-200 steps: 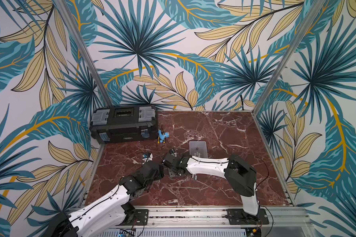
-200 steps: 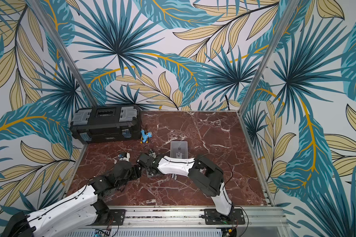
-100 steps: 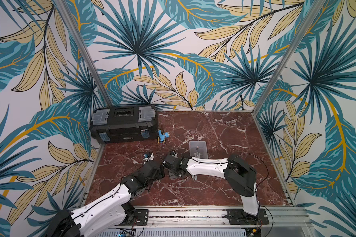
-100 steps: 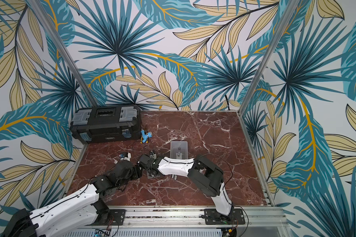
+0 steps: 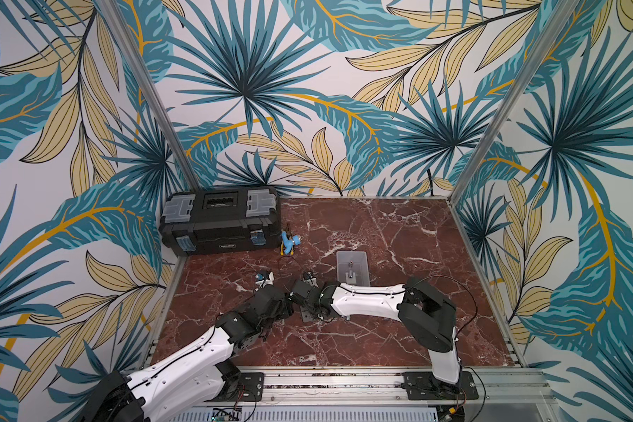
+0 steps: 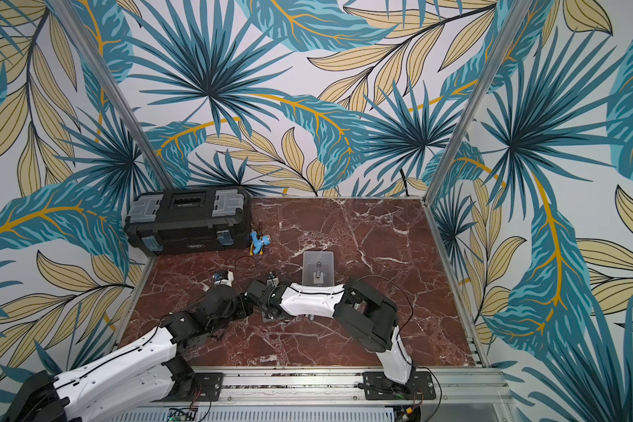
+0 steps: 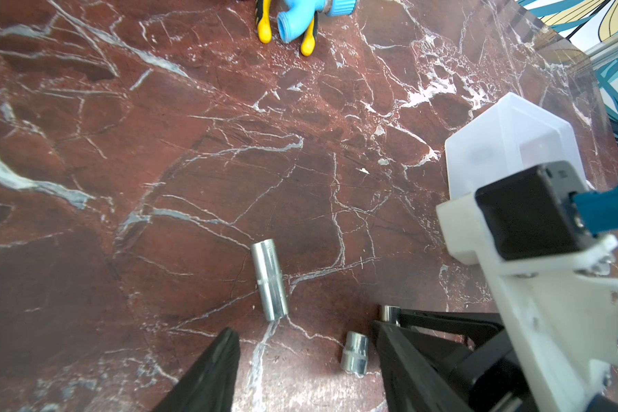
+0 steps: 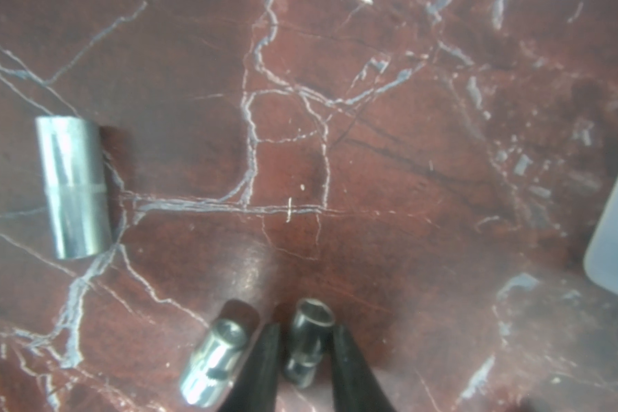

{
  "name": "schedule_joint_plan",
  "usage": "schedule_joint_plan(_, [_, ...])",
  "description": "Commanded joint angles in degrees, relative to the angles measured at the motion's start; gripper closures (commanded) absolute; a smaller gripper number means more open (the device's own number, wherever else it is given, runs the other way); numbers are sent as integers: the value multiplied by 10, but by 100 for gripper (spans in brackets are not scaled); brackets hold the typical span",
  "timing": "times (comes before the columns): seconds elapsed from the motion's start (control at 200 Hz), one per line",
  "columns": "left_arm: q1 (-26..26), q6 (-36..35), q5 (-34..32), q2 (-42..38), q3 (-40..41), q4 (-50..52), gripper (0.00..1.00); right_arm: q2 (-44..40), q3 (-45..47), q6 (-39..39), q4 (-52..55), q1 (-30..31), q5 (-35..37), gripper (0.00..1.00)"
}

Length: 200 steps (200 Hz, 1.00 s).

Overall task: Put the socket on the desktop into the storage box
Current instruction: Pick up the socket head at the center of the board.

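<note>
Three chrome sockets lie on the desktop (image 7: 157, 160). A long socket (image 7: 269, 280) lies apart from the others, also seen as the long socket (image 8: 74, 187) in the right wrist view. A short socket (image 8: 211, 364) lies just outside my right gripper's fingers. My right gripper (image 8: 305, 331) is shut on a third small socket (image 8: 309, 339), which still rests on the marble. My left gripper (image 7: 304, 360) is open, low over the short socket (image 7: 354, 353). The storage box (image 5: 352, 268) (image 6: 318, 268) stands just behind the right arm, with a small metal piece inside.
A black toolbox (image 5: 220, 219) sits at the back left corner. A blue fitting with yellow-handled tools (image 5: 289, 243) lies next to it. The two wrists nearly touch at the desktop's middle. Aluminium rails (image 5: 344, 376) edge the front.
My right gripper's jaws have closed in onto the small socket. The left arm has barely shifted and stays open.
</note>
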<state>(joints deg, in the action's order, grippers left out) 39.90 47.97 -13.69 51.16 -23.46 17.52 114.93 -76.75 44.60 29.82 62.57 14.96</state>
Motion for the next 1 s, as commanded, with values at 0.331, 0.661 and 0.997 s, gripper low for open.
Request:
schedule_joint_plan(0.331, [-3, -7, 13, -6, 17, -10, 33, -52, 59, -7, -21, 5, 9, 100])
schedule_joint_plan(0.661, [-3, -4, 26, -2, 22, -34, 34, -187, 101, -42, -40, 5, 65, 100])
schedule_joint_plan(0.997, [-3, -9, 68, 8, 16, -42, 34, -305, 129, -54, -28, -15, 120, 100])
